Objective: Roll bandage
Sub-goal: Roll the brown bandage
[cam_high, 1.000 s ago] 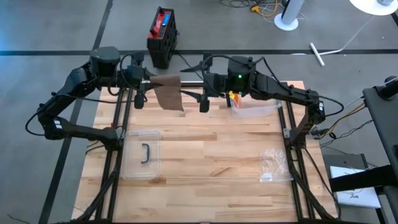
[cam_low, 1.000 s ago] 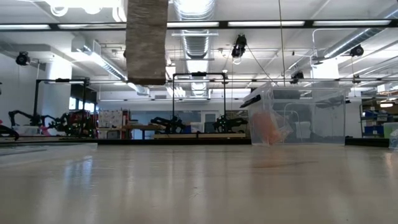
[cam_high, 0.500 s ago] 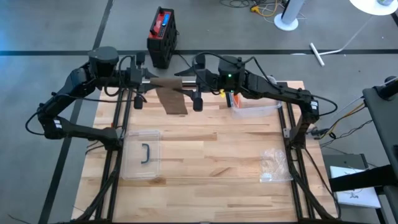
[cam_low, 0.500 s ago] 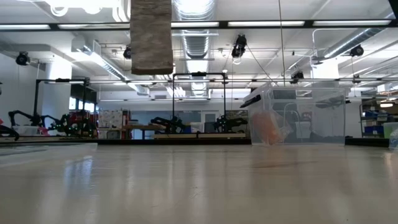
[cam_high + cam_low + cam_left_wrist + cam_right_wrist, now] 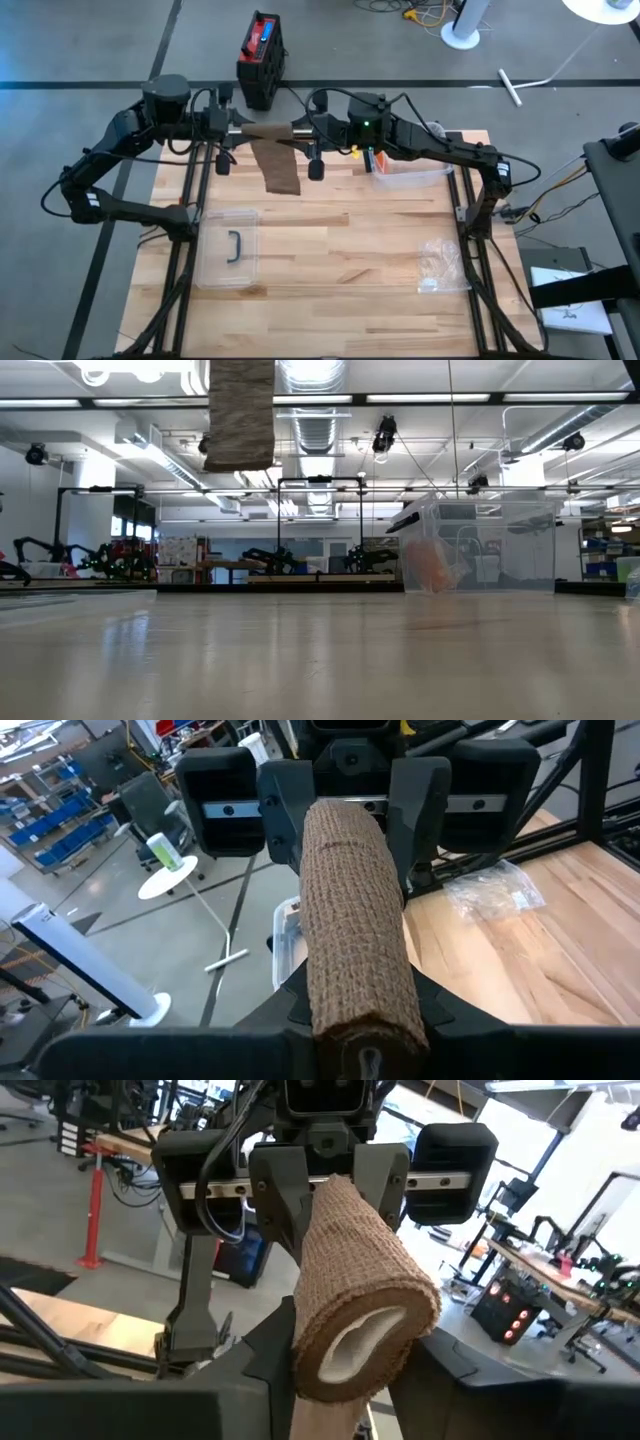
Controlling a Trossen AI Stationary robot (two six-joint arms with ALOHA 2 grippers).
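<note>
Bandage (image 5: 277, 160) roll spans both grippers — left fingers (image 5: 285, 1190) and right fingers (image 5: 420, 810) clamp its ends.

Robot lab: arm rigs (image 5: 270, 558), ceiling ducts (image 5: 312, 420)

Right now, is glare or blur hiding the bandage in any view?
High view: even light, bandage clear between left gripper and right gripper. Low view: bright ceiling strips, tabletop reflects sheen, the hanging tail still readable. Wrist views: roll sharp, background soft.
</note>
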